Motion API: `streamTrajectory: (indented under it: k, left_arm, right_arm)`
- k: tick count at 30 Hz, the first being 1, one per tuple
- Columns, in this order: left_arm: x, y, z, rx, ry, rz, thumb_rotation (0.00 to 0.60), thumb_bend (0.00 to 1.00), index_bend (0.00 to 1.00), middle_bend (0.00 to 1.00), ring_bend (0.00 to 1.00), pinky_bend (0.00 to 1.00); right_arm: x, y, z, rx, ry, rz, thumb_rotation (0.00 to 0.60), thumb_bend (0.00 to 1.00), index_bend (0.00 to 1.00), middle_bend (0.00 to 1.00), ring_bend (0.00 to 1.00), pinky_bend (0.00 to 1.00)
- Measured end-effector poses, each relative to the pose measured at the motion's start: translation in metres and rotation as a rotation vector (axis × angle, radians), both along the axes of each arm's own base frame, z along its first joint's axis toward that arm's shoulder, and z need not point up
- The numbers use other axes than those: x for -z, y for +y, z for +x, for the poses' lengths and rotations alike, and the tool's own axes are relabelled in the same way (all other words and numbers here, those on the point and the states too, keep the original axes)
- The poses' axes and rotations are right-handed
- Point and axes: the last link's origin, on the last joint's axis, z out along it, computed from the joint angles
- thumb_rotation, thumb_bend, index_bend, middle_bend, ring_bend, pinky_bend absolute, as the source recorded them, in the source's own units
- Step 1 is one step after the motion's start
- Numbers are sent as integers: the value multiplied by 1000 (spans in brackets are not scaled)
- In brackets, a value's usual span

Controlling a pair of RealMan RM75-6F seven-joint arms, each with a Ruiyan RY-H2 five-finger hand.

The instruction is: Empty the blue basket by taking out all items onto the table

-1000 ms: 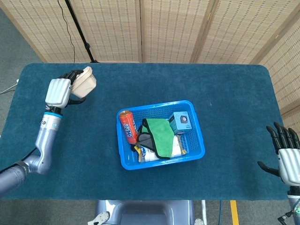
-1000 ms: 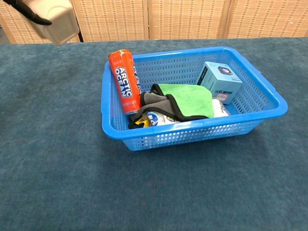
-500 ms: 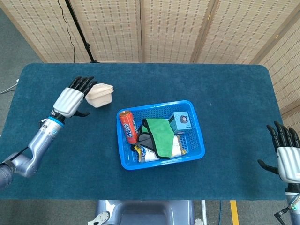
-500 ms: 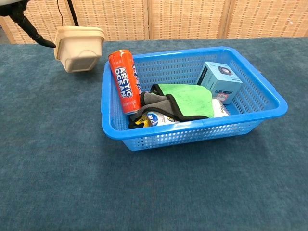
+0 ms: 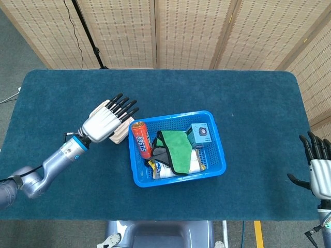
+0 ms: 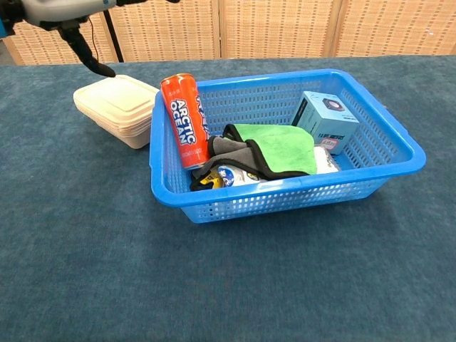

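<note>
The blue basket [image 5: 216, 135] [image 6: 403, 140] stands mid-table. Inside, an orange Arctic Ocean can [image 5: 140, 139] [image 6: 184, 121] leans on the left wall, a green cloth [image 5: 175, 145] [image 6: 279, 147] with a black edge lies over a white packet [image 5: 193, 163] [image 6: 239, 177], and a small blue box [image 5: 199, 135] [image 6: 327, 120] sits at the back right. A beige lidded container [image 5: 121, 133] [image 6: 120, 110] lies on the table just left of the basket. My left hand [image 5: 105, 122] [image 6: 63, 10] hovers over it, fingers spread, holding nothing. My right hand [image 5: 319, 166] is open at the table's right edge.
The dark blue table cloth [image 5: 248, 103] runs wide on both sides of the basket. Wicker screens [image 5: 191, 31] stand behind the table, and a black stand [image 5: 85, 31] leans at the back left.
My left hand carried the beige container from the far left to beside the basket, set it down and let go. The right hand stayed put.
</note>
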Motion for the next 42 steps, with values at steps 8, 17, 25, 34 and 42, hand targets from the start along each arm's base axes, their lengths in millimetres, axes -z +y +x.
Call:
streamTrajectory:
  k: [8,17,25,34,42]
  left_arm:
    - [45,-1,26,88,181,12,600,0,0,0,0,0]
    - [78,5,46,122,234,30,600,10,0,0,0,0]
    - [84,7,47,120,268,32,600,31,0,0,0,0]
    - [95,4,45,122,335,9,600,104,150,31,66,0]
    - [104,-1,54,147,349,27,600,363,612,468,454,6]
  right_arm:
    - [-7,-2,-6,21,-21,-23,600,0,0,0,0,0]
    - [-10,-5,-9,37,-23,-30,600,0,0,0,0,0]
    - [-12,-6,-11,49,-28,-35,600,0,0,0,0,0]
    - [-12,-6,-10,53,-34,-34,600,0,0,0,0,0]
    - [-14,-5,-11,53,-44,-34,600,0,0,0,0,0]
